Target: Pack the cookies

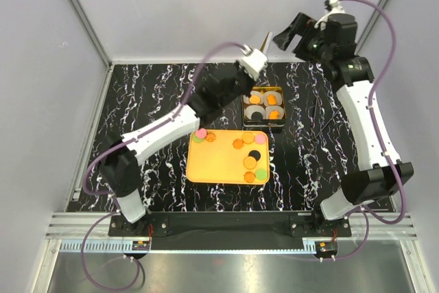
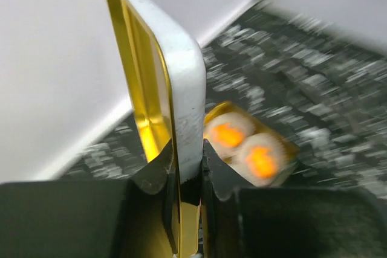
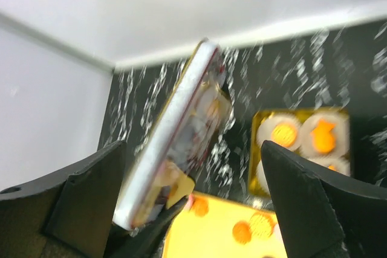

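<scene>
The left gripper (image 2: 187, 152) is clamping the edge of an upright tin lid (image 2: 181, 70), and the right gripper (image 1: 291, 38) is hanging wide open near it. Cookies (image 1: 248, 139) are lying on the yellow tray (image 1: 216, 162), with others sitting inside the gold tin (image 1: 264, 88).

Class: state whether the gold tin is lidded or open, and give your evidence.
Open. The lid is off, pinched on edge by the left end effector, and the tin shows its cookies in paper cups.
</scene>
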You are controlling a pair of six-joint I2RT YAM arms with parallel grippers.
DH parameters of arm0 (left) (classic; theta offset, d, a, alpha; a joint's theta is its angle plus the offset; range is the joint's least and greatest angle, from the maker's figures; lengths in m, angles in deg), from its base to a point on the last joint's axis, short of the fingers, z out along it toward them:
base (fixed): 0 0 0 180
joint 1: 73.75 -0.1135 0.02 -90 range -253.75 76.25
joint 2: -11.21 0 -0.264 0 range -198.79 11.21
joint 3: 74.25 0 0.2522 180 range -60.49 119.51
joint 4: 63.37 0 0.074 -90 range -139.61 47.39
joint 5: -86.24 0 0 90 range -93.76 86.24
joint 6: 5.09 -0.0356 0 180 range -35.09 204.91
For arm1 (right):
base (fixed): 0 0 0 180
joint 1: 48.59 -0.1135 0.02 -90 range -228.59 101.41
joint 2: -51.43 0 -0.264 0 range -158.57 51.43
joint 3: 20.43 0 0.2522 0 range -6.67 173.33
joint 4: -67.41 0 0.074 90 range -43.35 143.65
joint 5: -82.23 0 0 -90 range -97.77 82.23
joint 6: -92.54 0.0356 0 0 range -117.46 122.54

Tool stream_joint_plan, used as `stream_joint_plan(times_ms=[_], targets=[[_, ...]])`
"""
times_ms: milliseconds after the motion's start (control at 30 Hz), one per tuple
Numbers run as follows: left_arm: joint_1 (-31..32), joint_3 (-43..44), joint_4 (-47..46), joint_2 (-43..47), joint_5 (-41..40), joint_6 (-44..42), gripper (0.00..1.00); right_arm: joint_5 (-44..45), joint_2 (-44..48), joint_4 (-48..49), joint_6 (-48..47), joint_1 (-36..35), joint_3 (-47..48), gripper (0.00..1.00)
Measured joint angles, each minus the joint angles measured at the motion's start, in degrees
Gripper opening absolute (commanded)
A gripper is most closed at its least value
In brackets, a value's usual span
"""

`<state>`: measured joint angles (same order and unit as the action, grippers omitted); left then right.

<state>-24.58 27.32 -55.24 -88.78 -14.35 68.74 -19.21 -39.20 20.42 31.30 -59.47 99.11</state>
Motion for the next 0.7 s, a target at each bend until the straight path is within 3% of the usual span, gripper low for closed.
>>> stream_joint_plan(times_ms=[167,367,467,700], targets=[[-11.41,2.4,-1.51,0.04,22.67,26.16,0.0,3.85,2.49,3.82,-1.81,3.06,-1.16,1.0],[-21.27,9.07,-14.62,-9.86,42.84,59.63,0.0,2.82,-1.14,8.33,-2.03,7.41,-11.43,1.0],[-21.68,13.75,-21.4,-17.86,49.96,73.11,0.0,2.45,-4.81,9.6,-2.21,7.98,-15.39,1.0],[-22.16,16.74,-27.85,-33.0,57.37,92.91,0.0,2.29,-8.74,12.98,-2.43,8.52,-19.8,1.0]])
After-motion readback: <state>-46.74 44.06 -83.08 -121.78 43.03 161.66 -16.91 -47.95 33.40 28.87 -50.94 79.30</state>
